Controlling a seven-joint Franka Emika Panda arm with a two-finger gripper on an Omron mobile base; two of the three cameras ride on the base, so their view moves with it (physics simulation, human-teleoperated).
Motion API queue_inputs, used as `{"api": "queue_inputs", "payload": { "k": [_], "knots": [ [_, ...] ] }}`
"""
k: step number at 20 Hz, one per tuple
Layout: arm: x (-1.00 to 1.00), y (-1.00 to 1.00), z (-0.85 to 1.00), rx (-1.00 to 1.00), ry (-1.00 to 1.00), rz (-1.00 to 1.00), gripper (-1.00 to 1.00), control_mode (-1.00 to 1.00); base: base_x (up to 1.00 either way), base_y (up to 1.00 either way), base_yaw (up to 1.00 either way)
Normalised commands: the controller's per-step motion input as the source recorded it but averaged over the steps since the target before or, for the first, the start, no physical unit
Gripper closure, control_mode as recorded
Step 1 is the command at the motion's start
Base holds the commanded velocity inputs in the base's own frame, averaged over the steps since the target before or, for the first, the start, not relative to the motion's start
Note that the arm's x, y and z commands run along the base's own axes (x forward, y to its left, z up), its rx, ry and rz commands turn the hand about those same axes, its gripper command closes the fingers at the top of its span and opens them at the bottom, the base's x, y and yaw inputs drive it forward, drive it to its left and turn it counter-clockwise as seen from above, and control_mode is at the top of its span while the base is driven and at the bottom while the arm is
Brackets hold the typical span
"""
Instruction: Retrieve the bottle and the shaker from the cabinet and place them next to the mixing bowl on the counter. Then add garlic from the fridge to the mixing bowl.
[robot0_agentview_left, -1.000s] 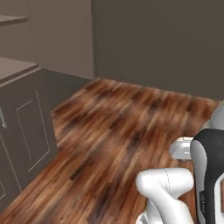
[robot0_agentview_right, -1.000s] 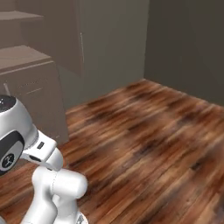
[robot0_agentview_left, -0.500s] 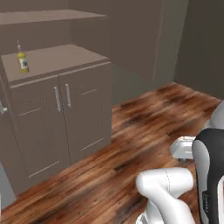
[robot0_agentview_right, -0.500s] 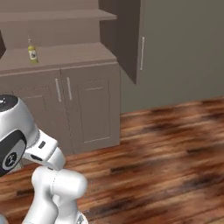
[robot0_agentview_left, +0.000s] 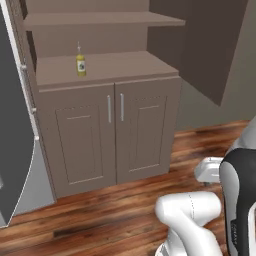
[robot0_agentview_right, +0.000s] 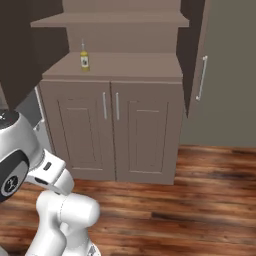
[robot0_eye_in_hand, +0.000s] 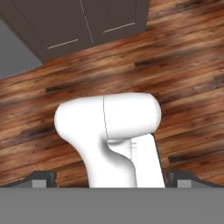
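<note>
Bottle stands upright, long axis vertical, thin spout up, on the lower shelf of the open cabinet, toward its left side, near the front edge. Closed double doors below; wood floor in front. Gripper: tips sit wide apart at the hand view's bottom corners, nothing between them; probably open, though barely visible.

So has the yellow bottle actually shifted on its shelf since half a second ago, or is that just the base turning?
No. The bottle stands near the left end of the cabinet's lower shelf, as before; the whole picture slid, so the base moved.
</note>
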Motion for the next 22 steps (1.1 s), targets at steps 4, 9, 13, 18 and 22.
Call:
{"api": "queue_inputs", "payload": {
  "k": [4,9,13,18,22],
  "knots": [
    [0.00,0.00,0.00,0.00,0.00,0.00,-1.00,1.00,0.40,-0.55,0.28],
    [0.00,0.00,0.00,0.00,0.00,0.00,-1.00,1.00,0.51,0.03,0.21],
    [0.00,0.00,0.00,0.00,0.00,0.00,-1.00,1.00,0.98,0.15,0.43],
    [0.00,0.00,0.00,0.00,0.00,0.00,-1.00,1.00,0.98,-0.01,0.38],
    [0.00,0.00,0.00,0.00,0.00,0.00,-1.00,1.00,0.79,0.00,0.32]
  ]
}}
